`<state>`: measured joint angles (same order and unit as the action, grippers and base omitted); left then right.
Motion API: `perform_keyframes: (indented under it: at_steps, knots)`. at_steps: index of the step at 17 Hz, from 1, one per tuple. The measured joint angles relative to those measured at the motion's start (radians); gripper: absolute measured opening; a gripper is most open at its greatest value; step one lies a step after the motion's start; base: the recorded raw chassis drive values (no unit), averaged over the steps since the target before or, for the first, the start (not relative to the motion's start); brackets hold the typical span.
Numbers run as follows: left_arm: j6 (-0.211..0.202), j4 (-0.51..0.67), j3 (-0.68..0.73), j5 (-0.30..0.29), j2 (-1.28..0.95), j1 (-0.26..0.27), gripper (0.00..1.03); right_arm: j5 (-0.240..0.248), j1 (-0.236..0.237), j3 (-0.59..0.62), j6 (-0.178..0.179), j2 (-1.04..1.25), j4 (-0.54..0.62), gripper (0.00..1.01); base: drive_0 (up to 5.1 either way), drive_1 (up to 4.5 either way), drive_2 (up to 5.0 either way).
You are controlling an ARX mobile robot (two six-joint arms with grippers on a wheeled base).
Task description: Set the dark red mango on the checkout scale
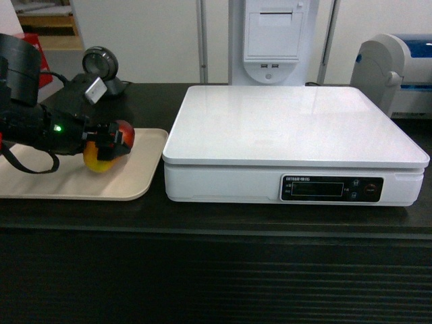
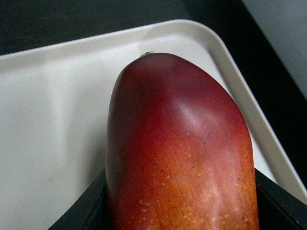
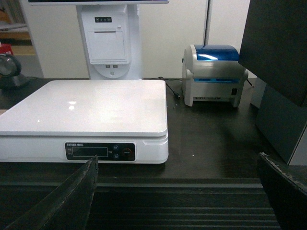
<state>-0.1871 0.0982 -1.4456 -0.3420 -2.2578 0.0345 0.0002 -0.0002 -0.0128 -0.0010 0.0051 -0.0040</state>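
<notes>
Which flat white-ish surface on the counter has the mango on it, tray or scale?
The beige tray, left of the scale. The mango sits there in the left tool; the scale's platform is bare.

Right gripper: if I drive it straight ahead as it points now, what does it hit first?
Probably the scale: the right gripper, open, faces its black display panel across the checkout edge. Depth is unclear.

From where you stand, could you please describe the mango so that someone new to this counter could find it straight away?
Start at the big white scale on the black counter; just left of it lies a beige tray. The mango sits on that tray near its right end, with the left claw around it. It is the only fruit there, dark red fading to yellow.
</notes>
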Motion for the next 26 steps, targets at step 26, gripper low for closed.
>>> perform_keyframes:
  at_steps: [26]
  knots:
    - [-0.105,0.022,-0.121,-0.006,0.091,-0.490,0.64,0.000,0.000,0.000,0.000,0.000,0.000,0.98,0.0,0.00,0.0]
